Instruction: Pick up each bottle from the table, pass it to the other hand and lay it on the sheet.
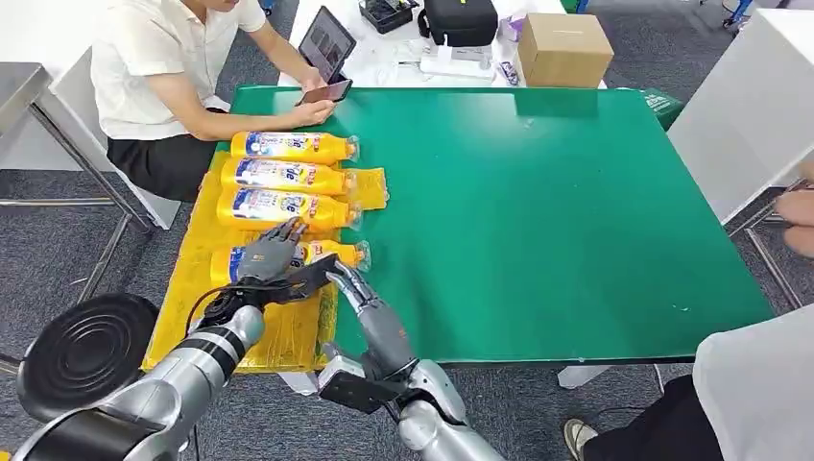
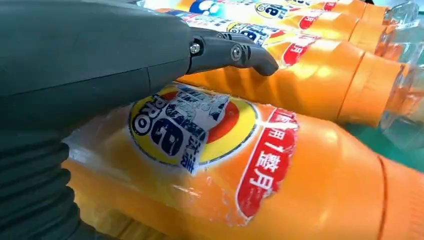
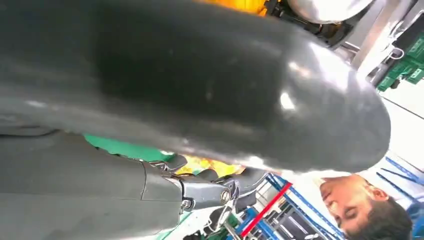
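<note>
Several orange bottles with blue and white labels lie side by side on the yellow sheet (image 1: 187,279) at the left end of the green table (image 1: 557,211). The nearest bottle (image 1: 338,254) lies under my left hand (image 1: 272,252), whose fingers spread flat above it. In the left wrist view that bottle (image 2: 240,170) is just below the palm of my left hand (image 2: 100,55), and one of its fingers (image 2: 235,52) is stretched out straight. My right hand (image 1: 353,286) is beside the bottle's cap end and holds nothing. Close up, the right hand (image 3: 175,90) shows its fingers (image 3: 210,192) empty.
A seated person at the far left corner holds a phone (image 1: 324,93) on the table, with a tablet (image 1: 326,40) behind it. A cardboard box (image 1: 562,48) stands at the back. A black stool (image 1: 86,351) is at the near left. Another person's hand (image 1: 797,206) reaches in from the right.
</note>
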Controlling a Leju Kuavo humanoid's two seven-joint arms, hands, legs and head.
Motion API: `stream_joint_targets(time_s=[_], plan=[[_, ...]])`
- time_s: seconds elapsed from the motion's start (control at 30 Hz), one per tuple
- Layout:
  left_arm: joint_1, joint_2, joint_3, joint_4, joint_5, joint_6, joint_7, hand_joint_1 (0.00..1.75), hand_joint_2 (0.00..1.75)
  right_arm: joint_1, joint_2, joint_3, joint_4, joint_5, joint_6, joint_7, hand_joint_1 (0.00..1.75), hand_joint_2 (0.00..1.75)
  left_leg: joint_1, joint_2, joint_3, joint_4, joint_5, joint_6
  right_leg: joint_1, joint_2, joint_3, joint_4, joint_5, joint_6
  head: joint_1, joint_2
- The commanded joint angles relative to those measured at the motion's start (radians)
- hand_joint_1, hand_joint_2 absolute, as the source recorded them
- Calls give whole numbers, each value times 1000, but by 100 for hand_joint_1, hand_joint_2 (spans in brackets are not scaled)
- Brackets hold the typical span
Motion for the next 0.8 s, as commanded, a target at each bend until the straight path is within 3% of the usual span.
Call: stream_joint_targets(time_s=[0.03,0.17,0.2,0.27,0.43,0.7,0.8], plan=[[75,26,98,-146,193,-67,-207,0,0,10,-53,24,-40,-1,-14,-8,0,0,-1,2,4,-2,-1,0,-1,0,3,-1,-1,0,0,0],[204,35,194,-415,474,-187,-269,0,0,28,-62,37,-84,-8,-21,-36,0,0,-2,3,6,-2,-2,0,-1,2,5,-2,-1,0,0,0],[226,35,215,-457,551,-220,-267,0,175,32,-65,46,-97,-11,-15,-37,0,0,-1,4,4,-1,-2,0,-1,2,3,-1,-1,0,0,0],[252,36,249,-501,708,-284,-254,0,175,34,-69,71,-108,-9,-17,-39,0,0,-1,5,4,-1,-2,0,-1,3,3,-1,-1,0,0,0],[256,31,269,-505,774,-274,-252,0,175,34,-69,84,-106,-5,-25,-38,0,0,-1,3,3,-1,-1,0,-1,1,1,-1,-1,-1,0,0],[438,55,144,-782,870,-228,-257,0,175,67,-105,51,-145,-26,-55,-26,0,0,-1,3,4,-2,-2,0,-1,1,3,-2,-2,0,0,0],[447,57,137,-794,873,-222,-255,0,175,69,-108,47,-149,-26,-52,-28,0,0,-1,1,1,-1,-1,0,-1,0,1,-1,-1,0,0,0]])
